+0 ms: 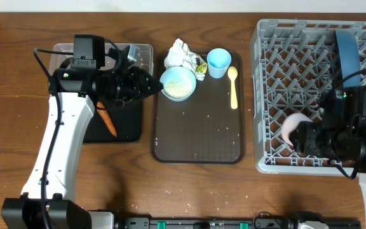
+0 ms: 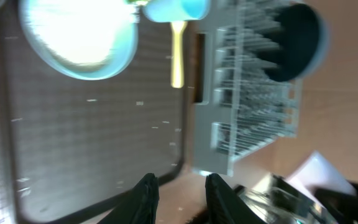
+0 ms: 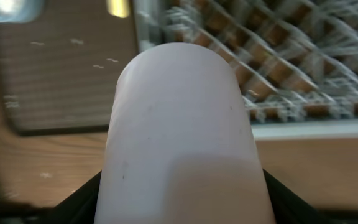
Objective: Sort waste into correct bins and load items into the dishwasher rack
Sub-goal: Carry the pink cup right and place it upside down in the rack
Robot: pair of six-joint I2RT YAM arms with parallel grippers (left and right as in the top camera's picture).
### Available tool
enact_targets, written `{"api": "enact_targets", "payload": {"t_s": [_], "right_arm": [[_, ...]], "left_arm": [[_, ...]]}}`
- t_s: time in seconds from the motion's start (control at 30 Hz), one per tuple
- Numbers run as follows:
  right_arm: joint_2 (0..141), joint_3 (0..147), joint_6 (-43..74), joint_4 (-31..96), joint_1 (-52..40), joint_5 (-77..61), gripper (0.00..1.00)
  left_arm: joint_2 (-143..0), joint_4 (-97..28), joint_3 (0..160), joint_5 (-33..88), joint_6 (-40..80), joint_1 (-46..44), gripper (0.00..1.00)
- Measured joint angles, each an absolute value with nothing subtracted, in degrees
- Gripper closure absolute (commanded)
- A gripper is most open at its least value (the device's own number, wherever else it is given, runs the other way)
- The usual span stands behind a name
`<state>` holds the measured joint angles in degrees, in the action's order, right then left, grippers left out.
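My left gripper [image 1: 152,83] hovers at the left rim of the light-blue bowl [image 1: 178,83], which holds rice. Its fingers [image 2: 146,191] stand apart with nothing between them. My right gripper [image 1: 297,135] is shut on the pink-and-white cup [image 1: 292,129] over the front left corner of the grey dishwasher rack [image 1: 269,95]. That cup [image 3: 179,137] fills the right wrist view. A blue plate [image 1: 345,49] stands upright in the rack. The carrot [image 1: 107,119] lies on the black tray [image 1: 124,127]. Napkin [image 1: 180,54], wrapper [image 1: 200,67], light-blue cup [image 1: 218,62] and yellow spoon [image 1: 234,86] sit on the brown tray [image 1: 199,137].
The clear tub [image 1: 143,54] stands behind the black tray, partly hidden by my left arm. White grains are scattered on the brown tray [image 2: 92,137] and on the wooden table near its front edge. The rack [image 2: 247,93] lies right of the tray.
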<state>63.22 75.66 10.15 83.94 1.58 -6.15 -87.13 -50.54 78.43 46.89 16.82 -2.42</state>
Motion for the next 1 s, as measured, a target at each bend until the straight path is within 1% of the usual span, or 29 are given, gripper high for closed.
{"api": "enact_targets", "payload": {"t_s": [0.13, 0.3, 0.67, 0.9, 1.0], "right_arm": [[64.8, 75.7, 11.4, 85.6, 1.6, -1.5, 0.62], [68.8, 75.7, 13.5, 87.1, 1.6, 2.7, 0.62], [81.3, 75.7, 15.1, 77.1, 1.6, 6.4, 0.64], [88.7, 75.7, 15.1, 76.4, 1.6, 6.5, 0.64], [91.3, 75.7, 15.1, 76.4, 1.6, 6.5, 0.62]], "left_arm": [[-87.1, -51.4, 78.4, 43.0, 16.7, -2.4, 0.71], [-87.1, -51.6, 78.4, 41.2, 16.7, -2.4, 0.71], [-87.1, -51.7, 78.4, 40.1, 16.7, -2.4, 0.71], [-87.1, -51.7, 78.4, 40.1, 16.7, -2.4, 0.71], [-87.1, -51.7, 78.4, 40.1, 16.7, -2.4, 0.71]]}}
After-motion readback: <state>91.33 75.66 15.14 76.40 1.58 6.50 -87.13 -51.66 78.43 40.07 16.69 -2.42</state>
